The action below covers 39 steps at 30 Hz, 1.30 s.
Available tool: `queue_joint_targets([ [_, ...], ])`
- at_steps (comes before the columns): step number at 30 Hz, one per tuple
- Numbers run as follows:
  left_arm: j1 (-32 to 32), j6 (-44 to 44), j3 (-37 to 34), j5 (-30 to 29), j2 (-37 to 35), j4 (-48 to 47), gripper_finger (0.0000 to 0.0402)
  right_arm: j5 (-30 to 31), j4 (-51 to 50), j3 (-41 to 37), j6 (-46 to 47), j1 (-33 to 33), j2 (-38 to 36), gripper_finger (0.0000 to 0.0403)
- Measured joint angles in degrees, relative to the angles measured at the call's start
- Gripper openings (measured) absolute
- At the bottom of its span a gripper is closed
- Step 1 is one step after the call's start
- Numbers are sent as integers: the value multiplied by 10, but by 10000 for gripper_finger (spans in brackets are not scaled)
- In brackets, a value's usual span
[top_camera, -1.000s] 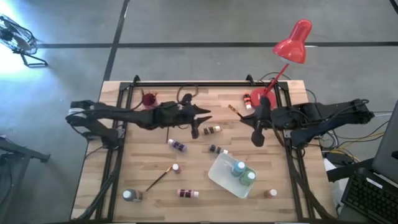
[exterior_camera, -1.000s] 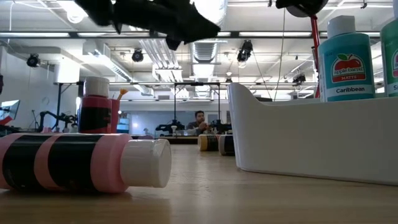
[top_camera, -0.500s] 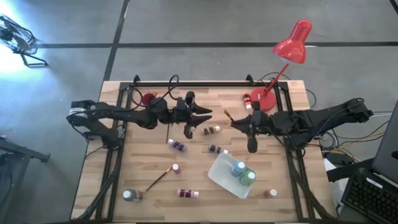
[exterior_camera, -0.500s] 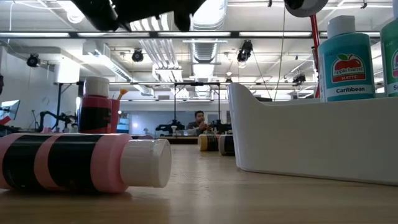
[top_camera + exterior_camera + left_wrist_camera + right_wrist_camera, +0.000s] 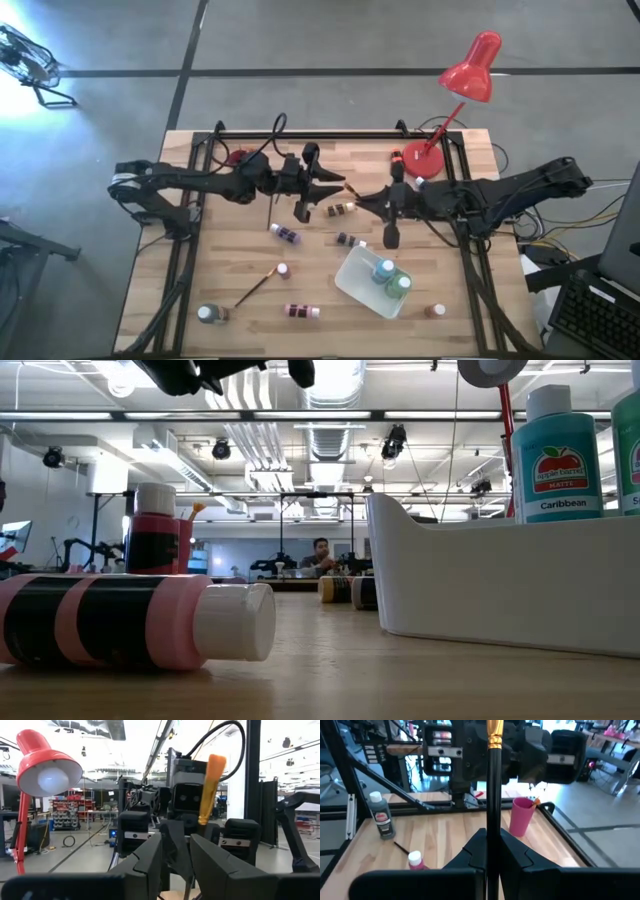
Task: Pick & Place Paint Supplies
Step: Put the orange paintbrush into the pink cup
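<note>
Nearby, red lamp (image 5: 470,72) — white tray (image 5: 362,285) with two teal bottles (image 5: 385,270)

Wooden table (image 5: 240,245) bears scattered paint bottles (image 5: 286,235), seemingly a tray (image 5: 355,282).

Claws: your left claw (image 5: 335,187) and right claw (image 5: 362,197) nearly meet at the tabletop's (image 5: 240,255) upper centre.
Tray: white tray (image 5: 362,283) holds two bottles, lower right.

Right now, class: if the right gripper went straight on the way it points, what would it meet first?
Most likely the left gripper, which faces it closely across the table. The right gripper, shut on a paintbrush, points straight at it, though the exact height is unclear.
</note>
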Motion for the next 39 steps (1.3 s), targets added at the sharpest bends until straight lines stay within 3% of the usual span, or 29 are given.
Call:
queue_joint_targets([
  [6,-1,0,0,1,0,0,108,6,11,31,-34,-3,34,16],
  [11,-3,2,2,79,0,28,108,24,10,46,-35,-18,52,16],
  [14,-4,3,6,88,0,38,108,20,11,50,-35,-21,58,16],
  [39,-2,59,31,46,0,1,108,13,13,54,-39,-18,53,16],
])
